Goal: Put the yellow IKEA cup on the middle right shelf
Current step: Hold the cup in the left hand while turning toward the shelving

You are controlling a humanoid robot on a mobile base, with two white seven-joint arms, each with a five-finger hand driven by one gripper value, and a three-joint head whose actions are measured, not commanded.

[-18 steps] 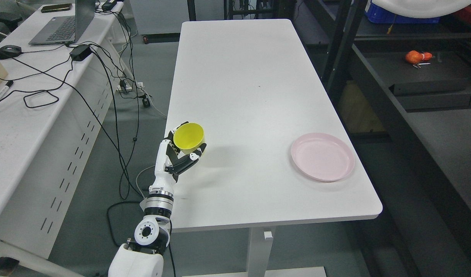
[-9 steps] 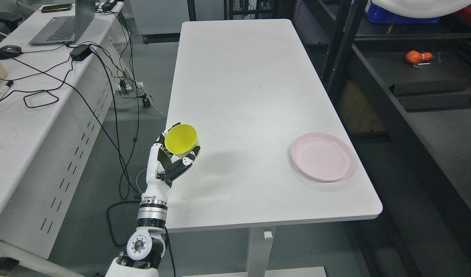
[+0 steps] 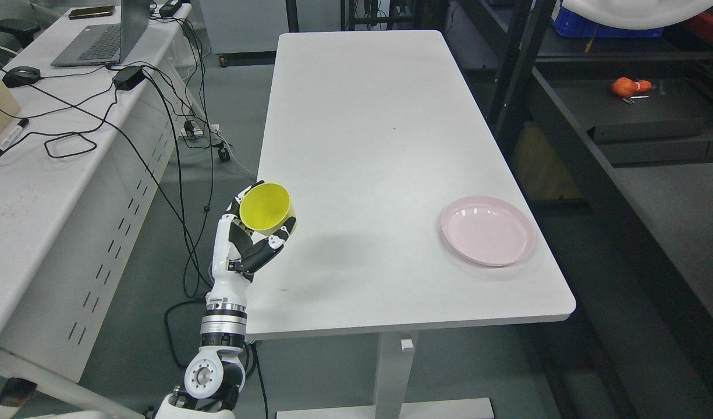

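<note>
Your left hand [image 3: 248, 244] has carried the yellow cup [image 3: 266, 208] further left off the bench [image 3: 356, 145] edge, fingers [image 3: 269, 247] wrapped around it, pink plate [image 3: 488, 230] at right.

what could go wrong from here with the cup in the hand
1. The yellow cup is tilted in the left robot hand, held by fingers around its body; it may slip.
2. It hangs over the white table edge, so a drop could reach the floor.
3. Swinging right toward the dark shelf frame may clip the pink plate.
</note>
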